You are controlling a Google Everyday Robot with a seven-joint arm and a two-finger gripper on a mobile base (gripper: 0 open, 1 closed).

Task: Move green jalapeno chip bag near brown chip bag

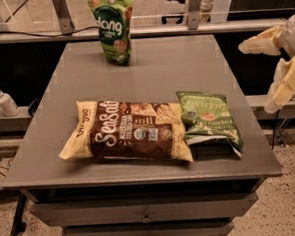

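Note:
The green jalapeno chip bag [207,117] lies flat on the grey table [149,70], its left edge touching the right end of the brown chip bag [128,131]. The brown bag lies flat across the table's front middle, with cream-yellow ends and white "Sea Salt" script. My gripper [270,70] is off the table's right edge, raised, with cream-coloured fingers [285,84] spread apart and empty. It is well clear of both bags.
A tall dark-green "dang" pouch [113,26] stands upright at the table's back, left of centre. A white pump bottle [5,101] sits on a ledge to the left. Drawers run under the table front. A rail with posts runs behind the table.

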